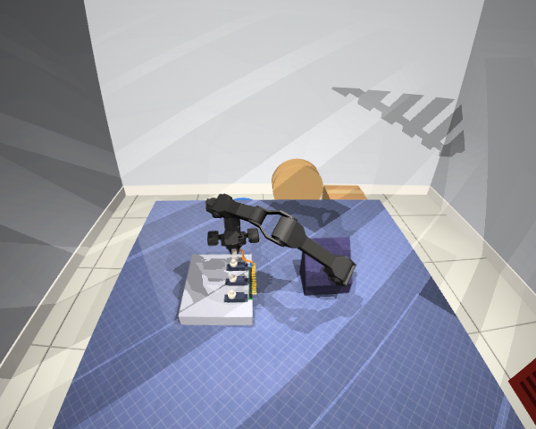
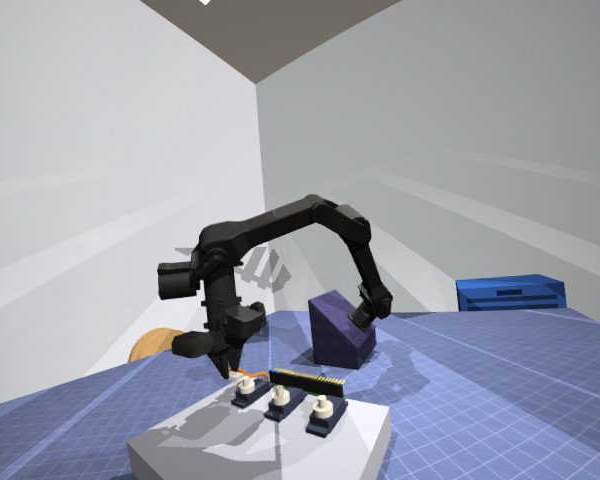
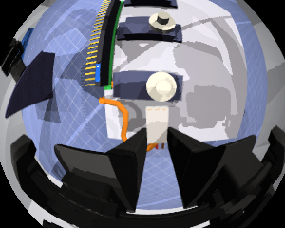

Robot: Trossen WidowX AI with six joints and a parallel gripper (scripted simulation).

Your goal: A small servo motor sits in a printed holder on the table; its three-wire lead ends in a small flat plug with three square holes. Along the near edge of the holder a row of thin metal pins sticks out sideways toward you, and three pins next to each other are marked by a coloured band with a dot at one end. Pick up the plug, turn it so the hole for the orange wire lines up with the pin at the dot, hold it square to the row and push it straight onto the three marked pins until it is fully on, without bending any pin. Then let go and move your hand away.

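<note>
My gripper [image 1: 234, 252] [image 2: 228, 375] [image 3: 157, 131] points down and is shut on the pale flat plug [image 2: 235, 375] [image 3: 157, 121]. The plug is beside the nearest servo motor [image 1: 236, 265] [image 2: 249, 391] [image 3: 125, 85], at the edge of the white holder [image 1: 213, 311] [image 2: 269, 454] [image 3: 209, 52]. The orange lead [image 2: 256, 374] [image 3: 125, 119] loops between the gripper and the pin strip's end. The row of gold pins [image 1: 254, 279] [image 3: 91, 52] sticks out from the black strip [image 2: 308, 383]. A blue band [image 2: 275, 371] [image 3: 98, 72] marks its end nearest the gripper. The plug is apart from the pins. Its holes and the dot are not clear.
Two more servos [image 1: 235, 280] [image 1: 235, 297] with cream round horns stand in a row along the strip. A dark purple block [image 1: 318, 279] [image 2: 336, 335] [image 3: 35, 85] stands on the pin side, under the arm's base. The blue mat [image 1: 282, 378] surrounds the holder.
</note>
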